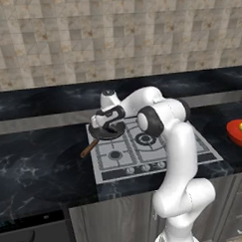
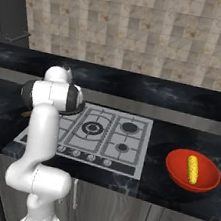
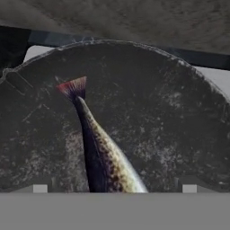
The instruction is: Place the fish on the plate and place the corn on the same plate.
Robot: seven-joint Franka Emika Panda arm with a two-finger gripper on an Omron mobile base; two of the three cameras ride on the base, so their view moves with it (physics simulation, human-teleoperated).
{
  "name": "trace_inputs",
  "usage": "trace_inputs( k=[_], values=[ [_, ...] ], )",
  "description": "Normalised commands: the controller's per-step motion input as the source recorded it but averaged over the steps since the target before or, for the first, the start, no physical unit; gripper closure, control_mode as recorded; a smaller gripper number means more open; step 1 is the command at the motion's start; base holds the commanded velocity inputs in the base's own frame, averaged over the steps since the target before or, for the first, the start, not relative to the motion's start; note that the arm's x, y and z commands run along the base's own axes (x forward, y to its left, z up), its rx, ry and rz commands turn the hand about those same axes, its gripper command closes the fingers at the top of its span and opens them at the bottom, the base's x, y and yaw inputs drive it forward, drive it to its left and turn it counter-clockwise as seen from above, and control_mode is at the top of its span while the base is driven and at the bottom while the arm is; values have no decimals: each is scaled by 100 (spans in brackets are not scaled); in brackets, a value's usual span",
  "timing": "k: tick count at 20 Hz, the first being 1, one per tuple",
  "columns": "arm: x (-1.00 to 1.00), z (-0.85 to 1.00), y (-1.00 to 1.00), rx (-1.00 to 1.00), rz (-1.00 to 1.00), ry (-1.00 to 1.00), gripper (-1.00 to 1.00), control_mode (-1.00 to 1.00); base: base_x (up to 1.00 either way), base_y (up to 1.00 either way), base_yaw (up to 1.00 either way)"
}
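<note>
The gripper [image 1: 104, 124] is seen poised low over the frying pan [image 1: 108, 130] on the rear left burner of the stove [image 1: 154, 151]; its jaws are spread wide, with nothing caught between them. In the hand view the two finger tips [image 3: 39, 187] are found at the bottom edge, far apart, one on either side of the fish [image 3: 101, 150]; the fish is laid flat on the dark pan floor [image 3: 170, 117], its reddish tail fin pointed toward the far rim, its speckled body run down out of sight at the lower edge. A brown pan handle [image 1: 88, 149] is seen jutting out over the black counter [image 1: 35, 171] to the left of the stove. Well apart, on the counter right of the stove, the corn [image 2: 192, 169] is seen lying inside the red bowl [image 2: 192, 171]; the cob is stretched across the bowl's middle.
</note>
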Motion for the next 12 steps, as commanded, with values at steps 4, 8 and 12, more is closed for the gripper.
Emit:
trace_inputs(
  k=[4,8,12],
  values=[
    [8,-23,0,0,0,0,-100,-100,0,0,0],
    [6,-23,0,0,0,0,-100,-100,0,0,0],
    [1,-26,0,0,0,0,-100,-100,0,0,0]
  ],
)
